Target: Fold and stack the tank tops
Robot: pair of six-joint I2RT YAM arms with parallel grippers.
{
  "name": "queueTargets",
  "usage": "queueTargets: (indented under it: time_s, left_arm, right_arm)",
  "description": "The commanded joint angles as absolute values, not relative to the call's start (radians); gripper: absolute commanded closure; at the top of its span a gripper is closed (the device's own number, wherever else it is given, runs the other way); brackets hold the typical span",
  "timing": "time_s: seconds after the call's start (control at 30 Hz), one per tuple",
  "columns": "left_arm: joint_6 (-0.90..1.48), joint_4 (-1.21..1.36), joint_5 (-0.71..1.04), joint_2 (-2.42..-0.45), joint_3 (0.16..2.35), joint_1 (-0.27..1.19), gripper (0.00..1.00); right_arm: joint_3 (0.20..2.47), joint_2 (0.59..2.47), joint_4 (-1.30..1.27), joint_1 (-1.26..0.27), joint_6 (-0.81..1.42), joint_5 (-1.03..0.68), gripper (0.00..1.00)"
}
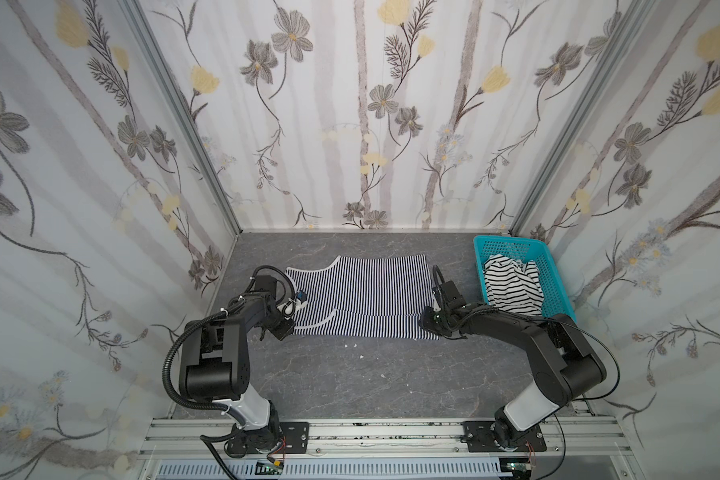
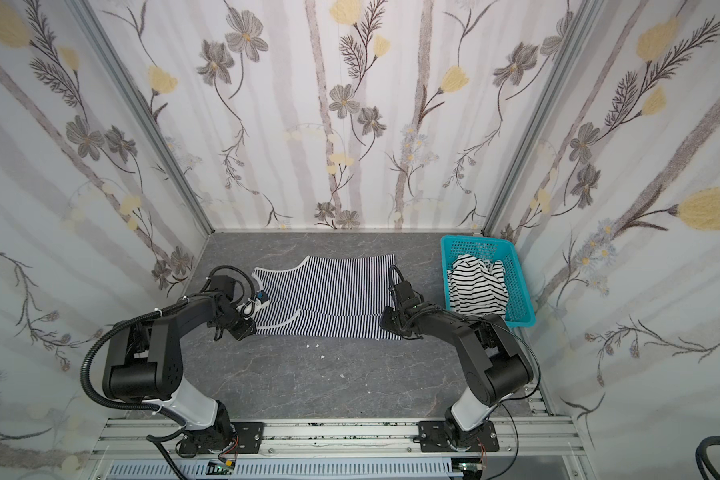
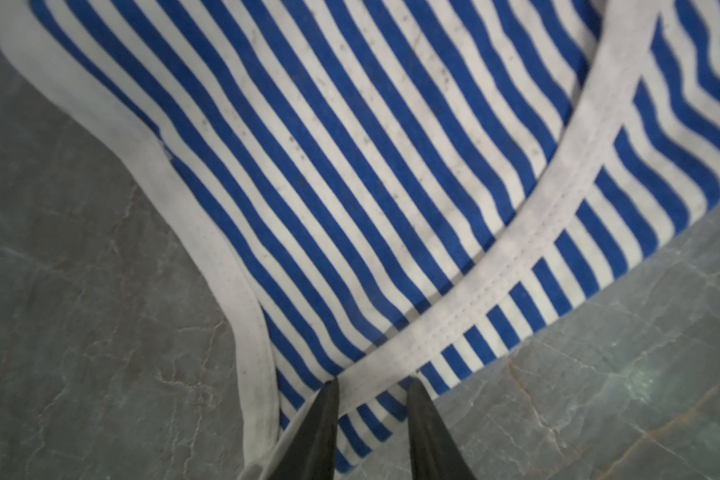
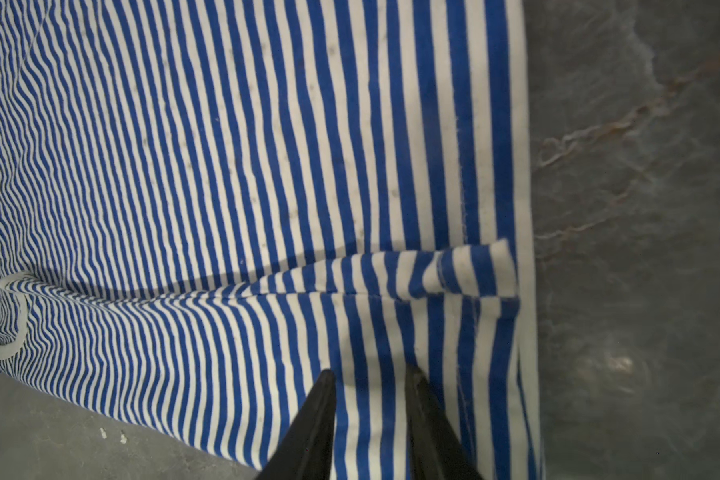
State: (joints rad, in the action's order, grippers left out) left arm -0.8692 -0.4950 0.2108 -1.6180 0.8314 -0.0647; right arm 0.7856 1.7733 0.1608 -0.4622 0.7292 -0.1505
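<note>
Left wrist view, closest in: your left tool (image 3: pixel 374 386) points down at the near left corner of the sleeveless cloth top with fine navy-and-white stripes and white trim (image 3: pixel 350 166). Its two black fingers (image 3: pixel 319 432) stand a little apart, released, and a band of the trim lies flat in the gap. Nothing is pinched. You cannot tell whether the tips touch the cloth. The right wrist view shows much the same for your right tool (image 4: pixel 371 374) at the near right corner, by the hem. Its fingers are slightly parted, with striped cloth lying flat between them, not gripped.

In both top views, the grey marbled desk (image 1: pixel 350 386) carries a few small white specks (image 1: pixel 361 356) just in front of the cloth. Beyond them the fine-striped top lies flat across the middle of the desk, armholes toward the left and hem toward the right. Its near long edge is doubled over onto the body as a narrow strip. Farther back on the right, a turquoise perforated plastic basket (image 1: pixel 508 248) stands in the far right corner. The white cloth top with wider black stripes (image 1: pixel 512 286) lies crumpled inside it.
</note>
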Motion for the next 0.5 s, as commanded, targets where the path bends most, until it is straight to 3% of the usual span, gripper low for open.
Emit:
queueTargets:
  time_s: [0.0, 0.47]
  left_arm:
    - [-0.941, -0.575, 0.103, -1.606, 0.770, -0.066, 0.69]
    - [-1.044, -0.630, 0.035, -1.463, 0.635, -0.121, 0.71]
  right_arm:
    - [0.761, 1.755, 0.217, -0.478, 0.747, -0.124, 0.68]
    - [0.631, 1.632, 0.274, -0.549, 0.778, -0.106, 0.67]
